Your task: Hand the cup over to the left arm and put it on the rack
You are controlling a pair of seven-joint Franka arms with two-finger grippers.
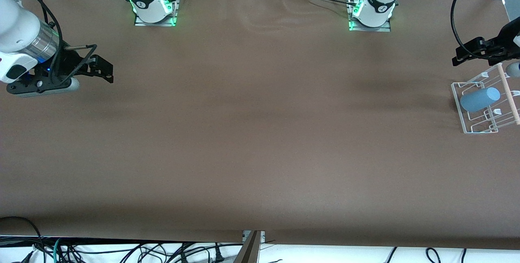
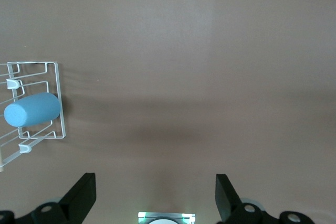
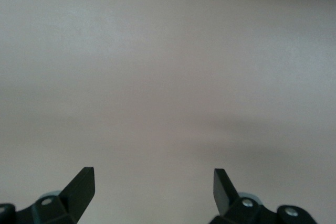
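Light-blue cup [image 1: 479, 99] lies sideways in white wire rack [image 1: 461, 108] at table [image 1: 252, 141] edge, left-arm end; left gripper [image 1: 467, 54] above rack, right gripper [image 1: 99, 68] over the right-arm end, both jaws wide, empty.

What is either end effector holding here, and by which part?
Nothing. The left end effector and the right end effector are both open and empty; the cup lies on the rack.

Right arm [image 1: 24, 35] reaches out at its own end of table, waiting; right gripper [image 1: 106, 70] held up above bare tabletop, fingers [image 3: 81, 187] spread wide, nothing between. Left arm [image 1: 512, 31] at its own end; left gripper [image 1: 461, 57] in air, fingers [image 2: 84, 195] wide apart, empty.
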